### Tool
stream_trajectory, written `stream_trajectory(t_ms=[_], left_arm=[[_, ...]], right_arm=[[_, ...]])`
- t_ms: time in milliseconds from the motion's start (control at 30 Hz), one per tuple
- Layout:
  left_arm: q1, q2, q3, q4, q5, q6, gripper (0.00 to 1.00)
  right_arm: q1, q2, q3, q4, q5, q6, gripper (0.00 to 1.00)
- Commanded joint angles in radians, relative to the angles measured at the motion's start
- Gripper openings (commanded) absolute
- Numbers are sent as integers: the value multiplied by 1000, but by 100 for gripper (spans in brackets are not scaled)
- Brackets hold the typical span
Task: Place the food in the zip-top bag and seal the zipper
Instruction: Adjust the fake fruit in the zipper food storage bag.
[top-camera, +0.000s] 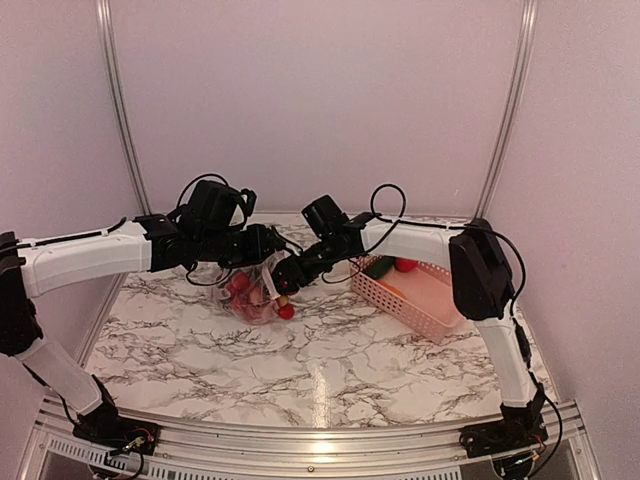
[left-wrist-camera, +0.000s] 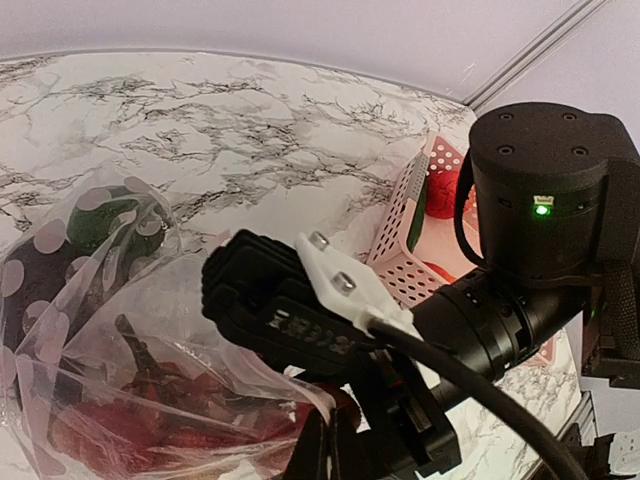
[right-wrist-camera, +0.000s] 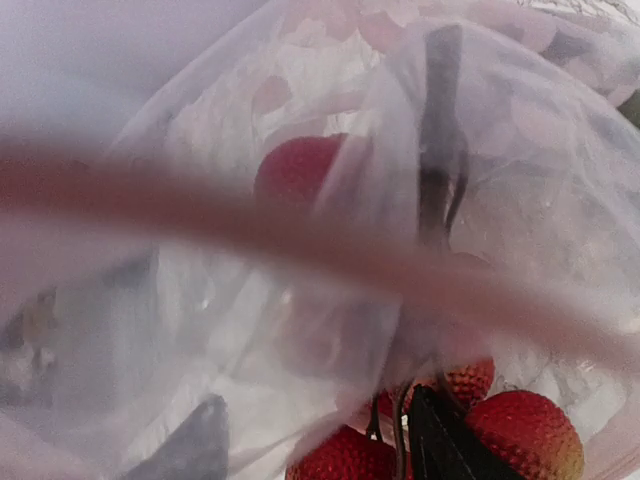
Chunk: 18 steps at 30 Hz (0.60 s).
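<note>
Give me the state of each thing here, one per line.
Bag, mouth open, unsealed, red fruits inside.
Left gripper, shut, pinching the bag's mouth.
Right gripper, open, reaching into the bag's mouth.
Basket, holding a green piece and a red piece.

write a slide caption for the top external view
Left arm and right arm meet at a clear crinkly plastic bag of red toy fruit on the marble table, pink perforated basket beside it.

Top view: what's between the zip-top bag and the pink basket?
Top view shows only the right gripper, at the zip-top bag, and its forearm, above bare marble table.
</note>
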<state>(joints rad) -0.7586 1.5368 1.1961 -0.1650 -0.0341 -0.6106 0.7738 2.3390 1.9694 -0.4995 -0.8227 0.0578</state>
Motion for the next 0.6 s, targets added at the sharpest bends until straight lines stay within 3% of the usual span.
stream_trajectory(t_ms=[0,233,367,567], left_arm=[[8,-49,-15,-48,-100,17,0],[25,-57,-20,-69,-118,37,0],[28,-69,-24,-72,-125,43,0],[37,-86,-26,-83,-138,52,0]], right_arm=[[-42,-160,-96,-52,-8,-94,60],[-94,-290,-234,4,54,-124,62],[-103,-250,-275,26,105,-134,60],[-41,-188,-355,63,16,-206,64]])
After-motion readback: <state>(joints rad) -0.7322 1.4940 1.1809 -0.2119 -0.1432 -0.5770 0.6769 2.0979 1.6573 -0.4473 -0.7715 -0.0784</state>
